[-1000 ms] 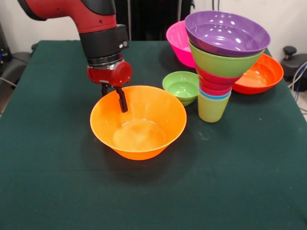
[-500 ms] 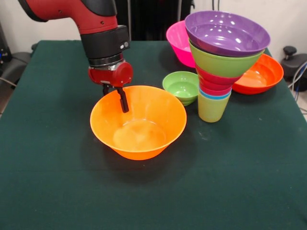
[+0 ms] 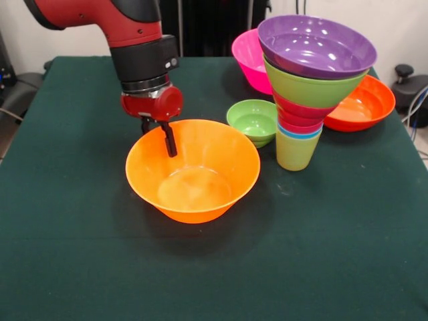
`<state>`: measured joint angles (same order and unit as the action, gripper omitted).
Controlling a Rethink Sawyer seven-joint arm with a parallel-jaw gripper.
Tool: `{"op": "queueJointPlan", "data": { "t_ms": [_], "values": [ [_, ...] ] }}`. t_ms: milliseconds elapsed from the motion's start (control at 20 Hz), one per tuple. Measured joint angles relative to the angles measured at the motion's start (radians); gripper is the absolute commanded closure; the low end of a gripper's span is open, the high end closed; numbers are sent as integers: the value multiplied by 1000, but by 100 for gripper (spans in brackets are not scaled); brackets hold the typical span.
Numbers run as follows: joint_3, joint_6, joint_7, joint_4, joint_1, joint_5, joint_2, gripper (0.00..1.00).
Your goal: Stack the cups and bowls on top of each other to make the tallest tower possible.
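A: What is seen first?

B: A table [image 3: 73, 267], covered in dark green cloth, is seen under everything. Above its left part a red and black arm [image 3: 127, 40] is brought down from the top edge.

A: And the biggest of the bowls?

B: A big orange bowl [image 3: 192, 170] is set upright on the cloth, left of centre and nearest the camera. Its far left rim is straddled by the gripper [image 3: 158, 137]: one dark finger [image 3: 170, 142] is seen inside the wall, the other just outside it. The rim is not pinched between them.

A: Where is the tower?

B: The tower [image 3: 307, 87] is placed right of centre, well apart from the orange bowl. It is topped by a purple bowl [image 3: 317, 47], under which a lime bowl [image 3: 313, 88] is nested. Narrow red and pink rims are seen below that, then a thin blue rim, and a yellow-green cup [image 3: 297, 150] is stood on the cloth at the bottom.

A: What else is laid out?

B: A pink bowl [image 3: 249, 59] is partly hidden behind the tower on its left. A red-orange bowl [image 3: 364, 103] is seen behind it on the right, near the table's edge. A small green bowl [image 3: 253, 122] is set between the orange bowl and the tower, close to the cup but apart from it.
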<state>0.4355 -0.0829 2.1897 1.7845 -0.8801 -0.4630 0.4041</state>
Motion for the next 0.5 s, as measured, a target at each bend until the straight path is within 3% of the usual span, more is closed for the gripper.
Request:
{"op": "queueJointPlan", "data": {
  "t_ms": [250,300,500],
  "values": [
    [0,0,0,0,-1,0,0,0],
    [0,0,0,0,-1,0,0,100],
    [3,1,0,0,-1,1,5,100]
  ]
}}
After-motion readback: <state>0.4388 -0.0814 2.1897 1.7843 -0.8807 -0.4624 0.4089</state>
